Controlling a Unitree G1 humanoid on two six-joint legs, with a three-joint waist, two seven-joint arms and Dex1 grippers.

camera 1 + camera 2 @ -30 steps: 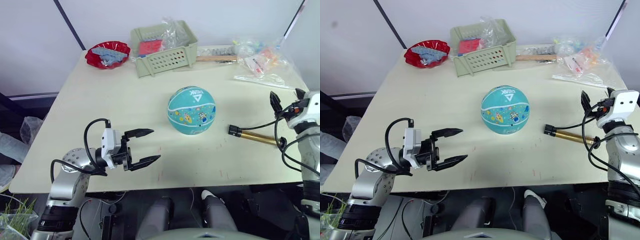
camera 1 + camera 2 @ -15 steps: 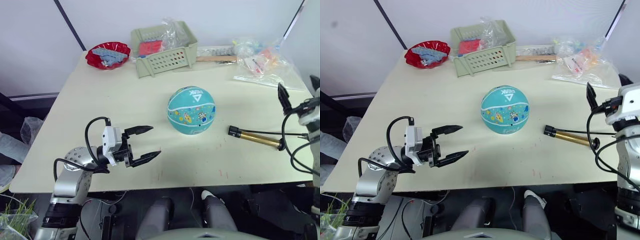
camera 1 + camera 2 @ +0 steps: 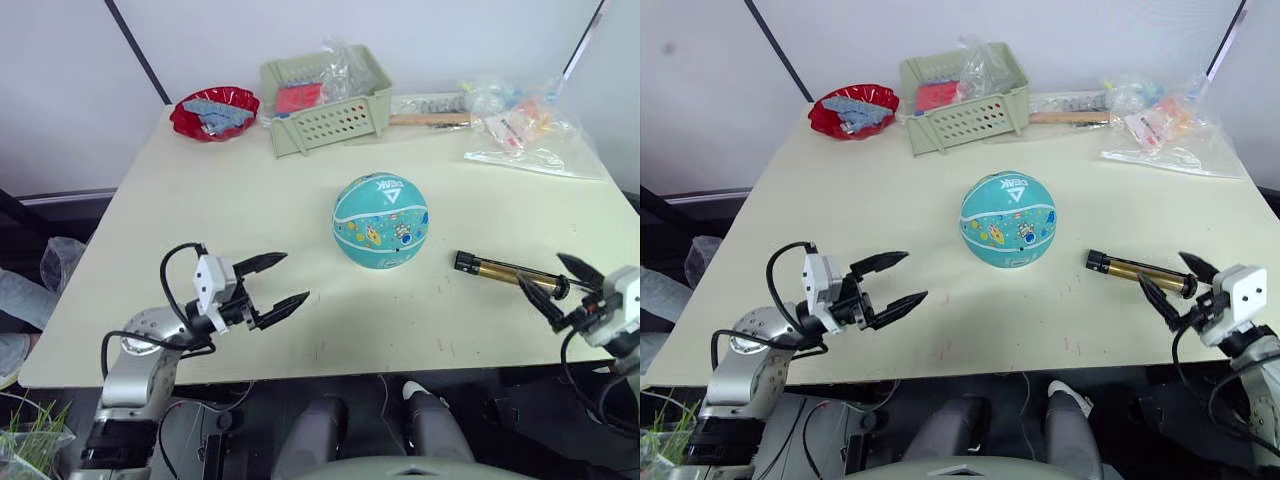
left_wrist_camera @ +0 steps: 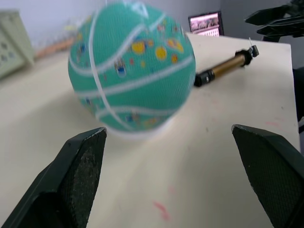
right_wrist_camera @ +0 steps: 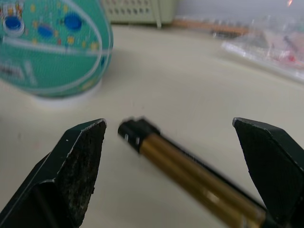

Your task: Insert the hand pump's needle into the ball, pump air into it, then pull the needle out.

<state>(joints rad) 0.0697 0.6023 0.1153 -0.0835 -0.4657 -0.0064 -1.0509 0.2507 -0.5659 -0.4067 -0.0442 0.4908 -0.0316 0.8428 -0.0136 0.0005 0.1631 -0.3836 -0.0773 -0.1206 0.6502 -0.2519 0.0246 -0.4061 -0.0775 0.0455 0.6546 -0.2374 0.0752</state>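
The teal rubber ball with white stripes (image 3: 380,221) sits mid-table (image 3: 250,210). The slim gold-bronze hand pump (image 3: 505,273) lies at its 4 o'clock, apart. The green perforated plastic basket (image 3: 325,97) stands at 11 o'clock, the red bowl (image 3: 214,112) farther toward 10.

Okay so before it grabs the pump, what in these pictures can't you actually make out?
- The needle: too small to pick out on the hand pump in the head views.
- The pump's handle end: partly covered by the right gripper in the head views, cut off at the frame edge in the right wrist view.
- The ball's valve hole: not discernible among the prints; blurred in the left wrist view.
- The green basket's contents: hidden under crinkled plastic.
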